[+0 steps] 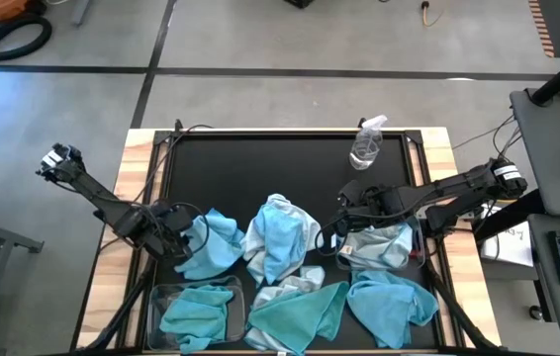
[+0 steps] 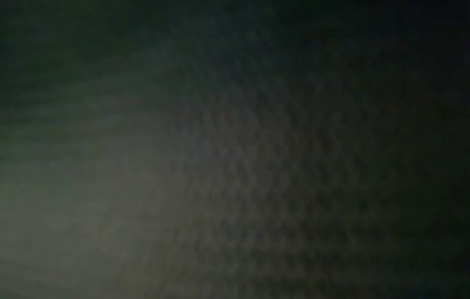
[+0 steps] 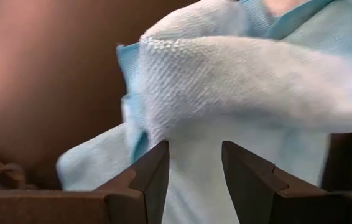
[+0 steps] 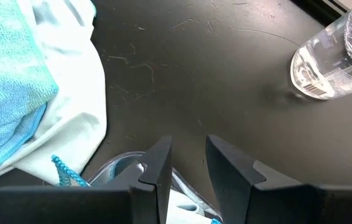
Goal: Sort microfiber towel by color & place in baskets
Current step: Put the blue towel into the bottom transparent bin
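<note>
My left gripper (image 1: 176, 237) is open at the left edge of a sky-blue microfiber towel (image 1: 213, 242) lying on the black mat. In the left wrist view that towel (image 3: 238, 81) fills the space just beyond the fingers. My right gripper (image 1: 334, 232) hangs open with nothing between its fingers, over the clear rim (image 4: 117, 169) of a basket that holds a pale towel (image 1: 379, 245). A second clear basket (image 1: 156, 297) at the near left holds a teal towel (image 1: 196, 314). The low view is dark. My left gripper slants down at the sky-blue towel. Its two fingers (image 3: 154, 180) stand apart, with a raised fold of the cloth (image 3: 194, 155) showing between them. Whether the fingers touch the cloth, I cannot tell.
A heap of pale and blue towels (image 1: 280, 237) lies mid-table, a teal one (image 1: 300, 311) and a blue one (image 1: 391, 302) at the near edge. A clear spray bottle (image 1: 367, 146) stands at the far right. Bare mat (image 1: 260, 168) lies behind the towels.
</note>
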`<action>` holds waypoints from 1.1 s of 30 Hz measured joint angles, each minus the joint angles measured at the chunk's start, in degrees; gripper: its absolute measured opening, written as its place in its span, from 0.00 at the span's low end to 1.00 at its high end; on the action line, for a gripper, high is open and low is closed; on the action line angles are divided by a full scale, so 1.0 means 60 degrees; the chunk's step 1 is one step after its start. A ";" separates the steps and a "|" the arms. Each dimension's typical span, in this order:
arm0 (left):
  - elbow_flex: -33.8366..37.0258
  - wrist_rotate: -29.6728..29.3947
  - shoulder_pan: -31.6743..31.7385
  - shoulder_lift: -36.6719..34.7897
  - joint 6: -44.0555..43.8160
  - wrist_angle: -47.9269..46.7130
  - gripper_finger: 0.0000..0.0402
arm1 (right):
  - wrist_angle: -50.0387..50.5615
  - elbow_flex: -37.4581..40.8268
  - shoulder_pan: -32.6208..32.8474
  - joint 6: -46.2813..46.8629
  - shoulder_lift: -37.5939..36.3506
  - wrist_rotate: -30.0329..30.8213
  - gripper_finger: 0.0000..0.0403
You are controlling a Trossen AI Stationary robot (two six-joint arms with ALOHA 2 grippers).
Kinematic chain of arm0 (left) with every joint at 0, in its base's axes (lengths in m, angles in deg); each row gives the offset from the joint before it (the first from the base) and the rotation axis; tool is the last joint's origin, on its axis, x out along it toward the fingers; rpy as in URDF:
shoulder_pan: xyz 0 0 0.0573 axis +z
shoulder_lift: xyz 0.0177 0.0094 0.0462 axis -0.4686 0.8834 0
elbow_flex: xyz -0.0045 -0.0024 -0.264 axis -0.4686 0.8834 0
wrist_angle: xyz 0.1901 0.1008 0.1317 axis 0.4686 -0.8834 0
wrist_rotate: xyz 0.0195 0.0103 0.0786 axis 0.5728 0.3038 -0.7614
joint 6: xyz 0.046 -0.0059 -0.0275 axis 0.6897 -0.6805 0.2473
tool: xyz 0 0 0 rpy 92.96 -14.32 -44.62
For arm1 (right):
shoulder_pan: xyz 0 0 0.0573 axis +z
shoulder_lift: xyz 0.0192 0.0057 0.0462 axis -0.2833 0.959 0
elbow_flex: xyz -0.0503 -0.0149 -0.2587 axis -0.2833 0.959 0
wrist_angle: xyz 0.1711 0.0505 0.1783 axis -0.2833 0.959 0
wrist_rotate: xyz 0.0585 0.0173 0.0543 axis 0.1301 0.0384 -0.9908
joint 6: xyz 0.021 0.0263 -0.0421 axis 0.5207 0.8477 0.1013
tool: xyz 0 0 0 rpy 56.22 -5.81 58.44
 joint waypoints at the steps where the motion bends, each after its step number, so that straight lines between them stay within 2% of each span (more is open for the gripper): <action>1: 0.0000 -0.0036 0.0000 0.0000 -0.0019 -0.0171 0.33 | 0.0000 0.0000 0.0000 0.0000 0.0000 0.0000 0.23; 6: 0.0000 -0.0552 0.0018 0.0000 -0.0670 -0.0922 0.33 | -0.0032 0.0000 0.0000 0.0007 0.0000 0.0000 0.23; 17: 0.0000 -0.0331 0.0044 0.0018 -0.0325 0.0577 0.33 | -0.0059 0.0000 0.0000 -0.0059 0.0000 0.0007 0.23; 24: 0.0004 -0.1135 0.0044 0.0303 -0.0320 0.0666 0.33 | -0.0069 0.0000 0.0000 -0.0142 0.0000 0.0030 0.23; 33: 0.0011 -0.1388 0.0044 0.1161 -0.0506 0.0674 0.33 | -0.0076 0.0000 0.0001 -0.0251 0.0000 0.0080 0.23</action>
